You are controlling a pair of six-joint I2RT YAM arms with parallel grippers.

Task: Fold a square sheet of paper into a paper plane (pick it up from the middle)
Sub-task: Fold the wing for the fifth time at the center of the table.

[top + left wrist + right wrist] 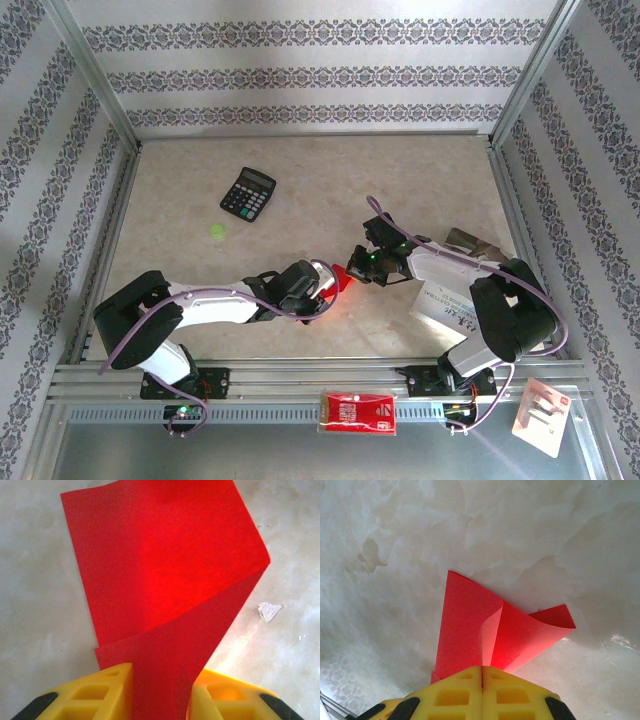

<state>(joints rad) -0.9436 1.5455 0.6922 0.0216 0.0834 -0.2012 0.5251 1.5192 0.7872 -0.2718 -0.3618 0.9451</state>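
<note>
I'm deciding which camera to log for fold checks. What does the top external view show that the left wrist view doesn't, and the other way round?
Top external adds the wider layout: a black plastic calculator, a small round green disc and a red-and-white rectangular packet at the near edge. Left wrist adds close detail: the thin bright red sheet of paper curling over itself, a torn white paper scrap, and the left claw, yellow fingers apart with paper between them. Shared: that red sheet and the pale marbled table.

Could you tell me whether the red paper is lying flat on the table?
No, the paper curls upward, pinched in the shut right claw.
</note>
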